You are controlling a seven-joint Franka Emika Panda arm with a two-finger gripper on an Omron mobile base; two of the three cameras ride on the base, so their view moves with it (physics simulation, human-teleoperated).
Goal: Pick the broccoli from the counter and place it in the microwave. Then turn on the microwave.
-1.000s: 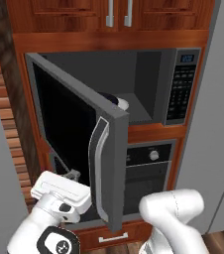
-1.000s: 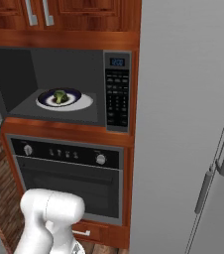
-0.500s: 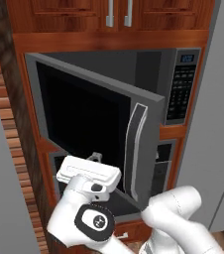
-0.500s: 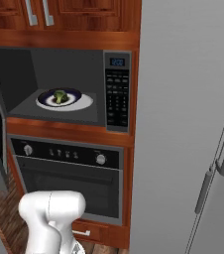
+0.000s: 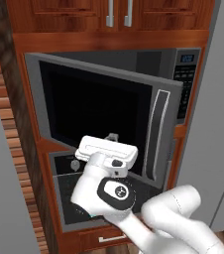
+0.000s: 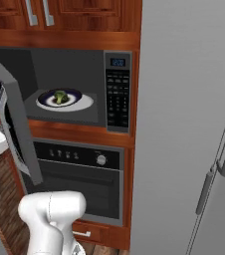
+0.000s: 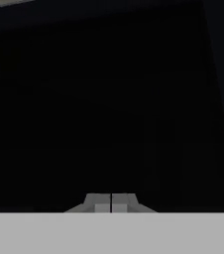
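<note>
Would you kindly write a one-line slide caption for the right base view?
Broccoli sits on a plate inside the microwave, whose door stands partly open above the oven.

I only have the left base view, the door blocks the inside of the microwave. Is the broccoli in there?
Observer: Yes. In the right base view the broccoli sits on a plate inside the microwave.
Operator: Is the gripper holding anything?
Observer: No. In the hand view the gripper is shut on nothing, facing the door's black glass.
Operator: Anything below the microwave?
Observer: An oven with a round knob.
</note>
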